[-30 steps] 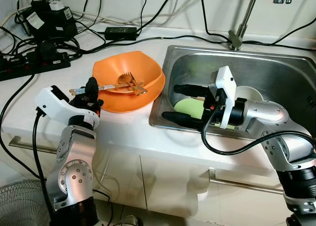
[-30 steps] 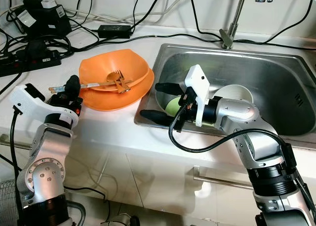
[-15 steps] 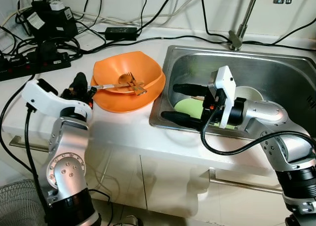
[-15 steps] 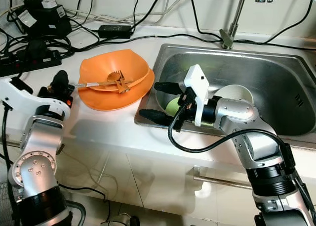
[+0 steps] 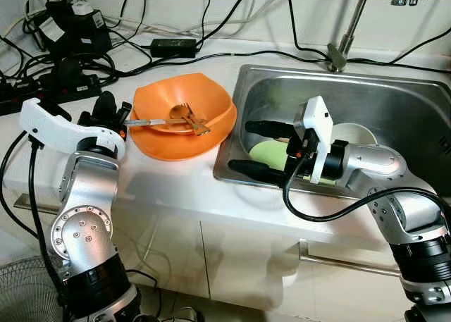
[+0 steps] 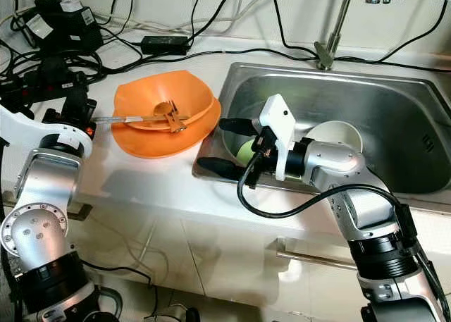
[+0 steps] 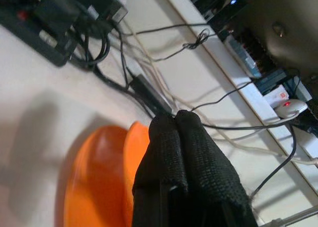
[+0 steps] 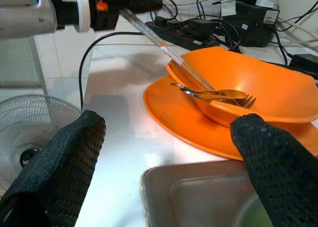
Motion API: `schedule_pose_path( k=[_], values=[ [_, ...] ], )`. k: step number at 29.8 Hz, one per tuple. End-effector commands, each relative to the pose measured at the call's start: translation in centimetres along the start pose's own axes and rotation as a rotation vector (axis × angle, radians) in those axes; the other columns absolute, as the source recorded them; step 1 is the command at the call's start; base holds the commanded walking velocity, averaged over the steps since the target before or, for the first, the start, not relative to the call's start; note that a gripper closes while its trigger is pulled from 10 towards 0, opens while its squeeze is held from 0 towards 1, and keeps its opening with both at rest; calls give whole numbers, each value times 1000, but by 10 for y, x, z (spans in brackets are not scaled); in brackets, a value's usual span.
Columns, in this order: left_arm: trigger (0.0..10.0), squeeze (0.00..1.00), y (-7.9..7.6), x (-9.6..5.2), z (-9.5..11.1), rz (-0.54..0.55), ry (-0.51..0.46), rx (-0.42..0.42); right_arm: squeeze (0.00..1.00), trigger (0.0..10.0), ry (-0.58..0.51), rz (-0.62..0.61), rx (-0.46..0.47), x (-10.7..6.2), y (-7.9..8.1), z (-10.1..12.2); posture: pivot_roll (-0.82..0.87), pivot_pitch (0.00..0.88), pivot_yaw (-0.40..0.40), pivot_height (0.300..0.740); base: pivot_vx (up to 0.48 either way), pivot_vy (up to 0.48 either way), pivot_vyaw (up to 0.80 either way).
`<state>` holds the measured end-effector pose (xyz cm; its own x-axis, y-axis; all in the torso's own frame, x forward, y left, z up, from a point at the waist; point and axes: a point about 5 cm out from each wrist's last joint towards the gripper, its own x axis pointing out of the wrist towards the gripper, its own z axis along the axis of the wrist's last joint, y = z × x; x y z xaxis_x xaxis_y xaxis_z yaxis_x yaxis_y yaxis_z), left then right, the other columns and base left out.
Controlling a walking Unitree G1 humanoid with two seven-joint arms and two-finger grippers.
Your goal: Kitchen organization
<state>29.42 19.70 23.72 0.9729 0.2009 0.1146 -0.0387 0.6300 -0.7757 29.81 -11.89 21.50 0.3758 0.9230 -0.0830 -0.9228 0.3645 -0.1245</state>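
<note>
Left eye view: the left gripper (image 5: pixel 113 114) hangs over the white table (image 5: pixel 176 184) just left of the orange bowl (image 5: pixel 184 118), its fingers pressed together on the handle end of a utensil (image 5: pixel 151 122) whose far end rests in the bowl beside a gold fork (image 5: pixel 192 119).
Right eye view: the right gripper (image 6: pixel 220 146) hangs spread wide over the near left corner of the sink (image 6: pixel 394 103), holding nothing; a green plate (image 6: pixel 245 151) and a white bowl (image 6: pixel 337 134) lie in the sink behind it.
Left wrist view: two black fingers (image 7: pixel 191 162) closed together, orange bowl beyond, cables (image 7: pixel 149 63) on the table.
Right wrist view: fingers (image 8: pixel 59 157) far apart; bowl, fork and held utensil ahead, a fan (image 8: pixel 30 122) on the floor.
</note>
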Motion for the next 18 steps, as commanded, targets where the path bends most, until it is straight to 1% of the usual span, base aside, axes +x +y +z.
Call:
schedule_pose_path(
  k=[1, 4, 6, 8, 9, 12, 16, 17, 18],
  values=[
    [0, 0, -11, 2, 11, -26, -26, 35, 0, 10000, -5, 3, -16, 2, -1, 2, 17, 20, 69, 740, 0, 0, 0],
    [0, 0, -19, 5, 21, -52, -37, 99, 0, 10000, -6, 2, -16, 2, -1, 2, 21, 22, 67, 740, 0, 0, 0],
    [0, 0, -21, 6, 25, -63, -47, 112, 0, 10000, -6, 2, -17, 3, -1, 2, 21, 22, 67, 740, 0, 0, 0],
    [0, 0, -25, 8, 36, -90, -77, 139, 0, 10000, -6, 2, -16, 3, -1, 1, 24, 22, 67, 740, 0, 0, 0],
    [0, 0, -26, 11, 44, -108, -96, 168, 0, 10000, -6, 2, -16, 4, -1, 1, 23, 22, 67, 740, 0, 0, 0],
    [0, 0, -26, 12, 49, -116, -104, 189, 0, 10000, -6, 2, -16, 4, -1, 1, 23, 22, 68, 740, 0, 0, 0],
    [0, 0, -29, 15, 56, -139, -96, 238, 0, 10000, -7, -1, -16, 4, -2, 0, 23, 21, 67, 740, 0, 0, 0],
    [0, 0, -29, 16, 56, -142, -78, 256, 0, 10000, -6, -2, -17, 4, -2, 0, 23, 21, 66, 740, 0, 0, 0],
    [0, 0, -29, 16, 56, -142, -78, 256, 0, 10000, -6, -2, -17, 4, -2, 0, 23, 21, 66, 740, 0, 0, 0]
  ],
)
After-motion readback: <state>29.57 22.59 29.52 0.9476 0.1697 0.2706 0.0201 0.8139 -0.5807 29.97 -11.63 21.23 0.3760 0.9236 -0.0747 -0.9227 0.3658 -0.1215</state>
